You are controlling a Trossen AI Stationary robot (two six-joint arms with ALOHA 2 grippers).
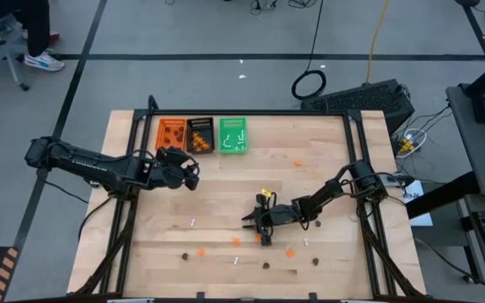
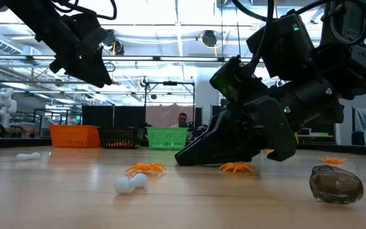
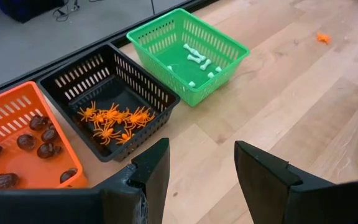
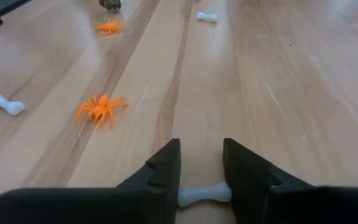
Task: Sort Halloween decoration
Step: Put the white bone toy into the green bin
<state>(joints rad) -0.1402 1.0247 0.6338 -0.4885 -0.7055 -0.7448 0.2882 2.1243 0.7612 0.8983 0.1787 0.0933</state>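
A white bone [image 4: 205, 193], lying on the table [image 1: 327, 168] near its middle, is being pinched between the right gripper's [image 4: 202, 163] narrowed fingers, a lift toward the green tray [image 1: 232, 135] judged due next.

Bright, even light falls from ceiling lamps [image 2: 208, 38] overhead, which glare white in the low view. Shadows on the table [image 1: 327, 168] are soft and faint. Nearest the low camera, a brown blob [image 2: 336, 184] looks blurred.
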